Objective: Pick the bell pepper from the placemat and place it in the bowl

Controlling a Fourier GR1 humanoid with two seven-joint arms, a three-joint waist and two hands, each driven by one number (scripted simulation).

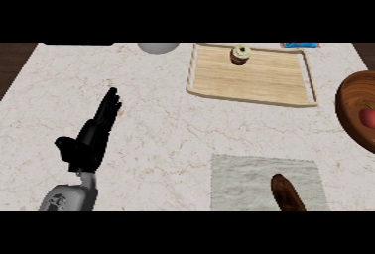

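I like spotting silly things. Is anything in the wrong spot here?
Yes. The placemat holds a brown bread-like thing, not a pepper. Something red already sits in the wooden bowl at the right edge. Nothing looks spilled or broken.

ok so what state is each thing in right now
left hand: open, fingers straight, resting over the counter, holding nothing
right hand: not in view
bowl: upright at the right edge, partly cut off, a red thing inside
placemat: flat, a brown oblong thing lying on it
tray: flat, one cupcake upright near its far rim
grey round thing: at the far edge, mostly cut off
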